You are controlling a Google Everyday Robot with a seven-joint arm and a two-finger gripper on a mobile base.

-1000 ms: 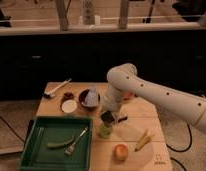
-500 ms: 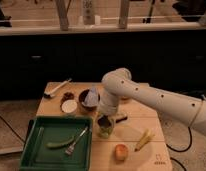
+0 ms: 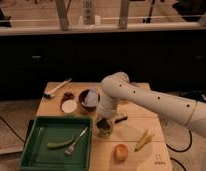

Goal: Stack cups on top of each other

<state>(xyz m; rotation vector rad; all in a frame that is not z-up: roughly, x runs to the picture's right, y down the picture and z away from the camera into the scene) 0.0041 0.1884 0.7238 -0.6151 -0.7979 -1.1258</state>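
Note:
The pale yellow-green cup (image 3: 105,132) stands on the wooden table (image 3: 146,120), just right of the green tray. My gripper (image 3: 103,122) hangs slightly tilted over it, at the cup's mouth. A dark shape (image 3: 102,126) at the rim, right under the gripper, looks like the dark grey-black cup. It is mostly hidden, and I cannot tell whether it rests in the pale cup or is held. The white arm (image 3: 146,97) reaches in from the right.
A green tray (image 3: 33,150) at the front left holds a green vegetable (image 3: 57,144) and a fork (image 3: 78,139). A dark brown bowl (image 3: 87,99), a flat white dish (image 3: 69,106) and a brush (image 3: 57,89) lie behind. An orange fruit (image 3: 120,151) and a yellow item (image 3: 142,140) lie at the front right.
The arm has swung a little to the left and the gripper has come slightly down and left onto the pale cup. The other things have not moved.

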